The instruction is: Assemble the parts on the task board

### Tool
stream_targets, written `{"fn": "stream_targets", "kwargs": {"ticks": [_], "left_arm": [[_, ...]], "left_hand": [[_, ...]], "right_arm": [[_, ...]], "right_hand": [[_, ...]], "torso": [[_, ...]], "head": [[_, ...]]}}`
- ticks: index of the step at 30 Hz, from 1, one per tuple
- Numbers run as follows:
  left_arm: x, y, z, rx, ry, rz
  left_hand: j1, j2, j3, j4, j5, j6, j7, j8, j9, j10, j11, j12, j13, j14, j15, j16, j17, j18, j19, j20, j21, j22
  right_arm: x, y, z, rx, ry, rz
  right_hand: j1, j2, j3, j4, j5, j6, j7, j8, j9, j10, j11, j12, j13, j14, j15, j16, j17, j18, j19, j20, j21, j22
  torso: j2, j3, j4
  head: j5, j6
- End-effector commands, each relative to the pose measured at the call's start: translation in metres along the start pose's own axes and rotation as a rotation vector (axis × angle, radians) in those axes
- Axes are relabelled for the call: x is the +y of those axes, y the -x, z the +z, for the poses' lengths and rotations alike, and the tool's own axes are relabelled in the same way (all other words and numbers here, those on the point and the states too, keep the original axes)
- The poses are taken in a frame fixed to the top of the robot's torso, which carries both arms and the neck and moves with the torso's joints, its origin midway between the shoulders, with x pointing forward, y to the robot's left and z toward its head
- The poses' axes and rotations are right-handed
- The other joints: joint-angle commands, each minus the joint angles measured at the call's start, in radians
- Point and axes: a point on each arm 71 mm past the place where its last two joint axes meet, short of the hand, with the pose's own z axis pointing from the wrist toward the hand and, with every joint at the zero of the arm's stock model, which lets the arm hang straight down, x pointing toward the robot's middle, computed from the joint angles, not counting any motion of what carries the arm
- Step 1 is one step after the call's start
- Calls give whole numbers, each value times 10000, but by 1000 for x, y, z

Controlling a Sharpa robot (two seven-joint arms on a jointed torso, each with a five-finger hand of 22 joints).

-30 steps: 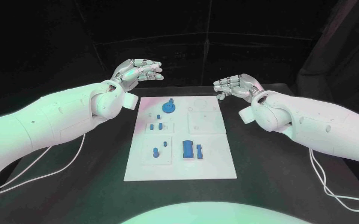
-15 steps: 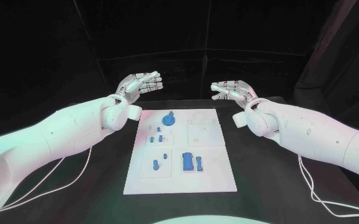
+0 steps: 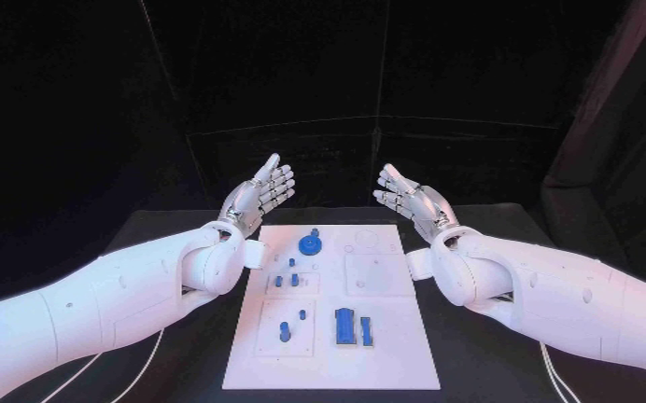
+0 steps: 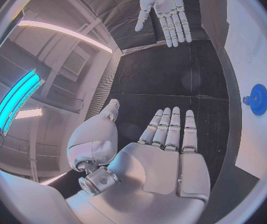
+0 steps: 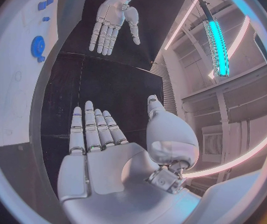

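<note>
The white task board lies in the middle of the black table. On it are a blue gear near the far edge, small blue pegs below it, another peg and a blue block toward the front. My left hand is raised beyond the board's far left corner, fingers straight and apart, holding nothing. My right hand is raised beyond the far right corner, likewise flat and empty. The gear and the right hand appear in the left wrist view; the gear and left hand in the right wrist view.
The black table runs out on both sides of the board. A dark curtain hangs behind the table. My two white forearms lie along the board's left and right sides.
Both hands have uncurled from loosely bent fingers to flat, spread palms and are still raised by the board's far corners. The camera has also shifted, so the board sits lower in the picture.
</note>
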Motion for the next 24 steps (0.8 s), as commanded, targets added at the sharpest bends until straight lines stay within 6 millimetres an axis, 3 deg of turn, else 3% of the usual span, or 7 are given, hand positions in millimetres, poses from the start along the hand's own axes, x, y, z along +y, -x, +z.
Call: {"fn": "stream_targets", "kwargs": {"ticks": [1, 2, 3, 5, 6, 7, 24], "left_arm": [[-5, -2, -9, -1520, -189, 873], [-5, -5, -13, -1650, -188, 919], [-7, -10, -18, -1842, -187, 988], [-9, -15, -25, -2078, -188, 1075], [-10, -18, -28, -2182, -188, 1114], [-11, -20, -31, -2279, -189, 1151], [-17, -31, -47, -2749, -195, 1332]], "left_hand": [[-1676, -13, -400, 42, -76, -1266, -670, -869, -29, -1399, -257, -879, -33, -1383, -162, -336, -34, -322, -1139, -357, -568, -223], [-1824, -13, -422, 42, -76, -1378, -670, -869, -29, -1524, -257, -879, -33, -1501, -162, -1060, -34, -349, -1236, -390, -568, -223], [-2006, -13, -475, 42, -76, -1515, -670, -869, -29, -1675, -257, -879, -33, -1652, -162, -1060, -34, -1078, -1363, -1116, -568, -223], [-2260, -13, -521, 42, -76, -1708, -670, -869, -29, -1888, -257, -879, -33, -1859, -162, -1060, -34, -1078, -1524, -1116, -568, -223], [-2374, -13, -543, 42, -76, -1792, -670, -869, -29, -1983, -257, -879, -33, -1955, -162, -1060, -34, -1078, -1600, -1116, -568, -223], [-2486, -13, -1253, 42, -76, -1881, -670, -869, -29, -2078, -257, -879, -33, -2047, -162, -1060, -34, -1078, -1675, -1116, -568, -223], [-3841, -13, -1253, 42, -76, -2901, -670, -869, -29, -3208, -257, -879, -33, -3160, -162, -1060, -34, -1078, -2602, -1116, -568, -223]], "right_arm": [[7, 4, -10, -1789, 185, 239], [9, 2, -12, -1874, 175, 287], [10, 0, -16, -1984, 158, 347], [12, -2, -20, -2100, 136, 408], [13, -3, -21, -2141, 127, 429], [13, -4, -23, -2174, 119, 445], [14, -4, -24, -2208, 111, 462]], "right_hand": [[-1959, -22, 19, -36, -622, -1327, -540, -77, -52, -1504, -126, -73, -35, -1682, -23, -777, -628, -299, -1364, -581, -784, -403], [-2141, -22, 19, -36, -622, -1447, -540, -77, -52, -1644, -126, -73, -35, -1837, -23, -848, -628, -999, -1494, -581, -784, -438], [-2364, -22, 19, -36, -622, -1599, -540, -77, -52, -1815, -126, -73, -35, -2031, -23, -938, -628, -999, -1641, -581, -784, -485], [-2673, -22, 19, -36, -622, -1808, -540, -77, -52, -2054, -126, -73, -35, -2294, -23, -1058, -628, -999, -1859, -581, -784, -547], [-2807, -22, 19, -36, -622, -1895, -540, -77, -52, -2155, -126, -73, -35, -2410, -23, -1111, -628, -999, -1954, -581, -784, -1275], [-2938, -22, 19, -36, -622, -1986, -540, -77, -52, -2259, -126, -73, -35, -2524, -23, -1164, -628, -999, -2043, -581, -784, -1275], [-4526, -22, 19, -36, -622, -3062, -540, -77, -52, -3481, -126, -73, -35, -3888, -23, -2462, -628, -999, -3153, -581, -784, -1275]], "torso": [[55, 15, 58], [55, 15, 58], [55, 15, 58], [55, 15, 58], [55, 15, 58], [55, 15, 58], [55, 15, 58]], "head": [[-2, 69], [-2, 69], [-2, 69], [-2, 69], [-2, 69], [-2, 69], [-2, 69]]}}
